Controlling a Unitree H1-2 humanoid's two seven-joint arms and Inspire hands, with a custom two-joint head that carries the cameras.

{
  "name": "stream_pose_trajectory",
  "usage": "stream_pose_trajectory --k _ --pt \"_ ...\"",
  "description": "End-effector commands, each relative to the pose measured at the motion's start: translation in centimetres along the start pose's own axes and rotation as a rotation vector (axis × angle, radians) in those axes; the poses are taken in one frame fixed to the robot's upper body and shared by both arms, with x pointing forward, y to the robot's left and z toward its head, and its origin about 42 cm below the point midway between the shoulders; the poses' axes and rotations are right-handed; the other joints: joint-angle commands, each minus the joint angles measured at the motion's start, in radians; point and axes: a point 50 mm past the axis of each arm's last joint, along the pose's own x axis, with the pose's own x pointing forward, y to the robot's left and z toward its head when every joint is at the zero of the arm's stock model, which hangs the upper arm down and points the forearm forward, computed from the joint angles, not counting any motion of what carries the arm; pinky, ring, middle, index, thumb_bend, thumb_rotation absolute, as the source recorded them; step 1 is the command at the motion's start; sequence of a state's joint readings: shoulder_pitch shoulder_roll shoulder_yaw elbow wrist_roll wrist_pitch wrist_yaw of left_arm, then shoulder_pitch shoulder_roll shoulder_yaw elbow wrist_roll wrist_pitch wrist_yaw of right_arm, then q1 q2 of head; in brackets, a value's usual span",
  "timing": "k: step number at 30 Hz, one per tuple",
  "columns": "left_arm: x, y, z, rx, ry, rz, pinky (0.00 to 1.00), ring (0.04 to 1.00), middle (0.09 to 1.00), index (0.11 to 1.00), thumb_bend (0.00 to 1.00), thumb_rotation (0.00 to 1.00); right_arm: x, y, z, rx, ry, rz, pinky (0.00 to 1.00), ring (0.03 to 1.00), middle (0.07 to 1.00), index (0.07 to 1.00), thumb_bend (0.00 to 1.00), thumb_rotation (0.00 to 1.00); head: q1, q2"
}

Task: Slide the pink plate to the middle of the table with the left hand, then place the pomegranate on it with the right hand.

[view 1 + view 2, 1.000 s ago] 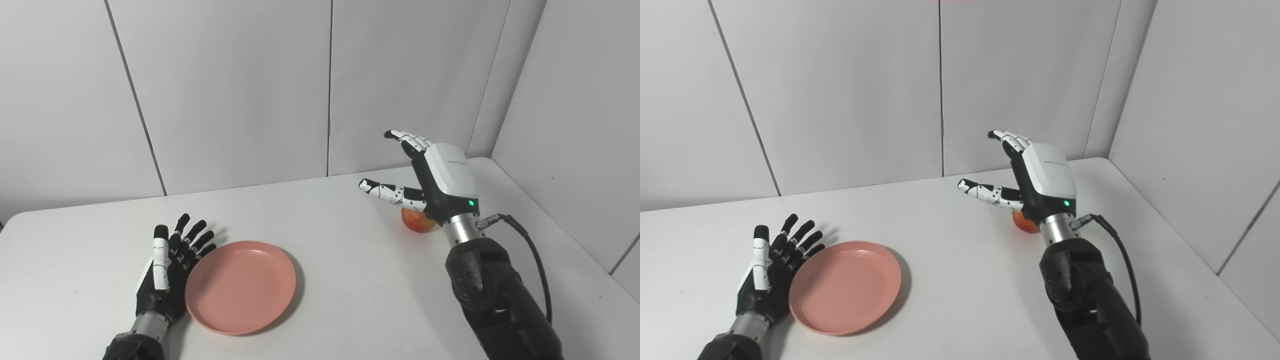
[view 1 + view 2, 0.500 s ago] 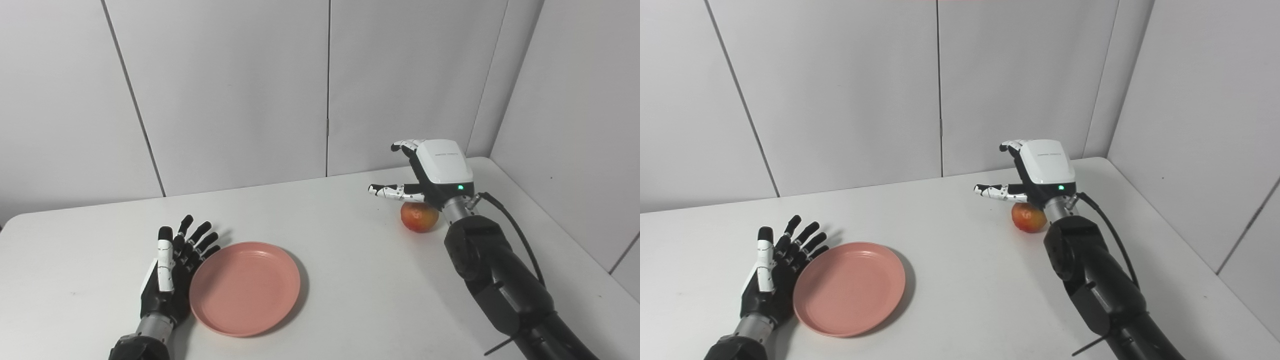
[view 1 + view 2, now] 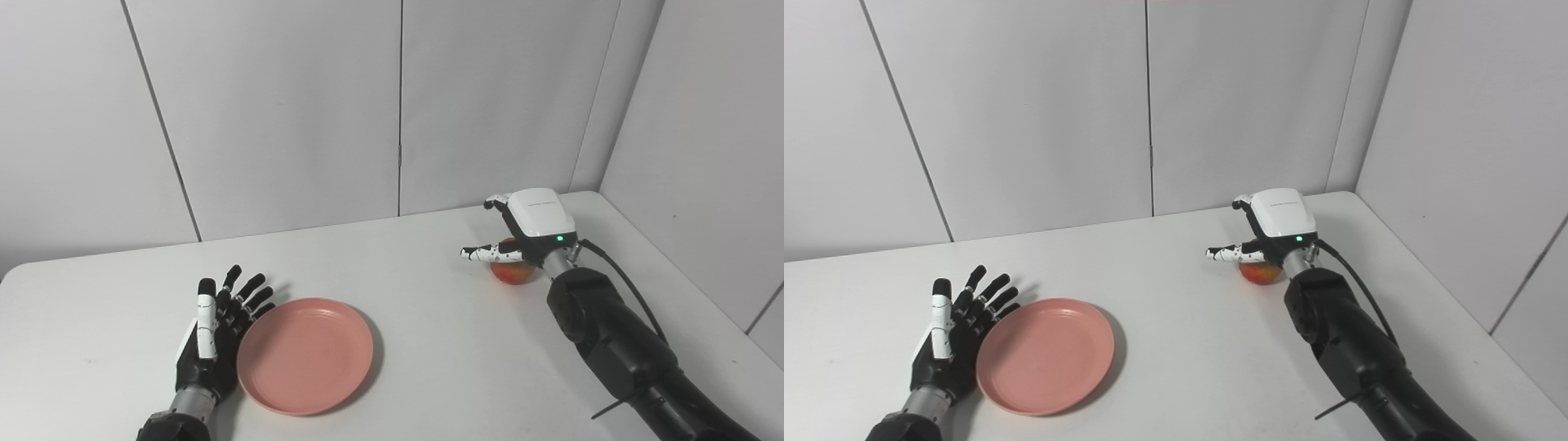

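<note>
While pomegranate sits under right hand, fingers spread

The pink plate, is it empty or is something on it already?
Empty. The pink plate shows only its bare inside; the pomegranate sits on the table under the right hand.

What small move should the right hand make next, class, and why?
Probably lower, still open, until the pomegranate is between thumb and fingers. The right hand sits over the fruit, thumb out beside it, and the fruit rests on the table. The pink plate lies beside the open left hand.
</note>
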State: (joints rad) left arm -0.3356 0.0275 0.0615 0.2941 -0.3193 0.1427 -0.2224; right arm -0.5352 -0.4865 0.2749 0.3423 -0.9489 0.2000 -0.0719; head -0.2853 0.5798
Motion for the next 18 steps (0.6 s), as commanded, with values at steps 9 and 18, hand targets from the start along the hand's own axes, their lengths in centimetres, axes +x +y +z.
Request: stream_pose_trajectory --k 9,18 --pt "-0.3 0.4 -0.2 0.021 0.040 0.005 0.85 0.866 0.895 1.000 0.85 0.98 0.0 -0.5 -0.2 0.100 0.084 -0.016 0.69 0.754 0.766 0.737 0.81 0.83 -0.002 0.009" --pt "-0.3 0.3 0.0 0.021 0.039 0.014 0.84 0.862 0.887 1.000 0.85 0.98 -0.8 0.6 -0.9 0.102 0.122 0.030 0.69 0.751 0.773 0.736 0.79 0.81 0.002 0.015"
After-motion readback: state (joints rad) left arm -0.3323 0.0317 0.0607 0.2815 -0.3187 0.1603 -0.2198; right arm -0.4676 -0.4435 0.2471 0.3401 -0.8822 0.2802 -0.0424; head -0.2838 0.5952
